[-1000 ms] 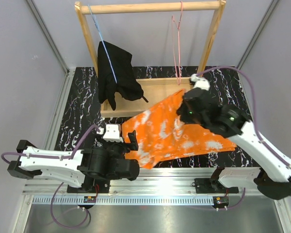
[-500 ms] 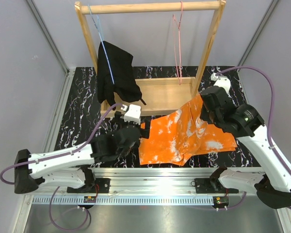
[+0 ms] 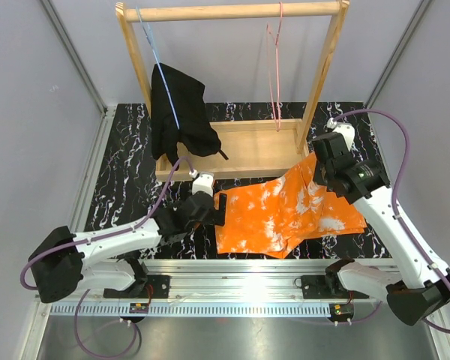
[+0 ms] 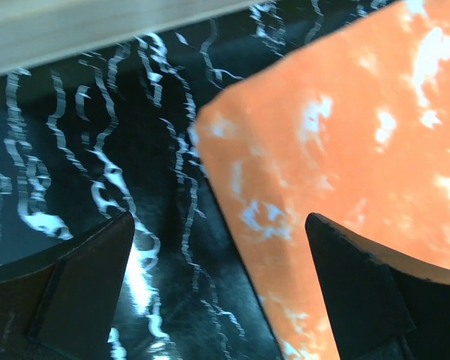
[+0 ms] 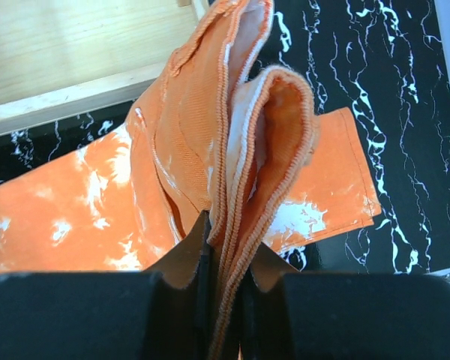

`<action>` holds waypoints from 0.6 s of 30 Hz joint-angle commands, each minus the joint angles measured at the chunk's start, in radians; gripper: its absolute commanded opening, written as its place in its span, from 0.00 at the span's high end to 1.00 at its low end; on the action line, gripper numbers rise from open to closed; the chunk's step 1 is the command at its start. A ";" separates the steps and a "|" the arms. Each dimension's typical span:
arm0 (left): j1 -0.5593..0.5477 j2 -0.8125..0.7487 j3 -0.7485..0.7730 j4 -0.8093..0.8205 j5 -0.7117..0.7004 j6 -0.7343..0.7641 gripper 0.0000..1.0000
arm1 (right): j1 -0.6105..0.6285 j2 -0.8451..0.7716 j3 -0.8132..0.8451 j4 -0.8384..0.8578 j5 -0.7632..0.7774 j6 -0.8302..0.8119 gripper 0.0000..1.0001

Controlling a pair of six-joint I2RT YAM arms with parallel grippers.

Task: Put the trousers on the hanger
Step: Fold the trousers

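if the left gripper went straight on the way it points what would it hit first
Most likely the edge of the trousers, which lies just ahead of the open left gripper; depth is unclear.

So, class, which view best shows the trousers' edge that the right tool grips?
Right wrist: folded edges of the trousers run straight into the shut right tool. Top external shows the spread cloth, but the arm hides the pinch. Left wrist shows only a different corner, ungripped.
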 commanded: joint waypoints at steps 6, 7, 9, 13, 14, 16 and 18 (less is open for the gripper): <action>0.001 0.051 -0.041 0.146 0.151 -0.136 0.01 | -0.100 0.008 -0.065 0.148 -0.014 -0.040 0.93; 0.003 0.065 -0.036 0.135 0.144 -0.143 0.01 | -0.108 0.012 -0.078 0.150 -0.014 -0.040 0.93; 0.003 0.115 -0.005 0.082 0.133 -0.163 0.01 | -0.132 0.018 -0.092 0.160 -0.014 -0.035 0.93; 0.000 0.212 0.058 -0.001 0.131 -0.189 0.01 | -0.180 0.052 -0.135 0.196 -0.019 -0.038 0.94; 0.001 0.239 0.061 -0.006 0.136 -0.197 0.01 | -0.187 0.063 -0.140 0.209 -0.017 -0.037 0.94; 0.001 0.258 0.071 -0.012 0.141 -0.203 0.02 | -0.210 0.095 -0.150 0.222 -0.003 -0.043 0.94; -0.005 0.269 0.078 -0.017 0.141 -0.206 0.02 | -0.230 0.121 -0.155 0.223 0.024 -0.037 0.95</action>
